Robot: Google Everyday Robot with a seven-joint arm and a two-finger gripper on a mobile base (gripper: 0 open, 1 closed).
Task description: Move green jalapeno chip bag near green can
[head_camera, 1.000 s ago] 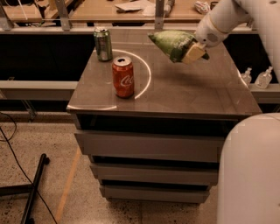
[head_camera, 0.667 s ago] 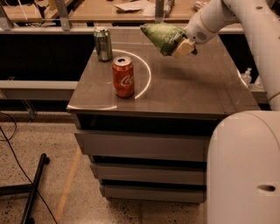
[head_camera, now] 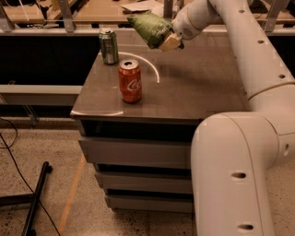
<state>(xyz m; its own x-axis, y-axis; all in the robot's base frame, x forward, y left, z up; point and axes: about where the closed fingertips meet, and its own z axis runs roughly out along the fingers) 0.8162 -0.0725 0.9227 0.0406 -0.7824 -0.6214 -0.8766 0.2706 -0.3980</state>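
1. While the gripper (head_camera: pixel 168 42) hangs over the far part of the tabletop (head_camera: pixel 203 87), its fingers are clamped on one end of the green jalapeno chip bag (head_camera: pixel 150 28), which sticks out to the gripper's left and seems to be held off the surface.
2. Left of the gripper and a little lower in the picture, the green can (head_camera: pixel 109 45) stands upright at the far left corner of the tabletop, near the free end of the bag but apart from it.
3. Nearer the camera than the gripper and to its left, a red can (head_camera: pixel 130 81) stands upright, just in front of the green can.
4. Below the gripper a thin white arc (head_camera: pixel 154 70) is marked on the brown, faintly glossy tabletop, curving past the red can.
5. Under the tabletop, well below the gripper, the unit has a stack of grey drawers (head_camera: pixel 138 152).
6. Behind the gripper runs a wooden bench (head_camera: pixel 92 11) with papers (head_camera: pixel 138 5) on it.
7. Far below and left of the gripper, the speckled floor (head_camera: pixel 50 147) carries a black bar (head_camera: pixel 37 198) and a dark cable (head_camera: pixel 9 152).
8. From the gripper the white robot arm (head_camera: pixel 239 50) runs back to the right and down to the near right corner.
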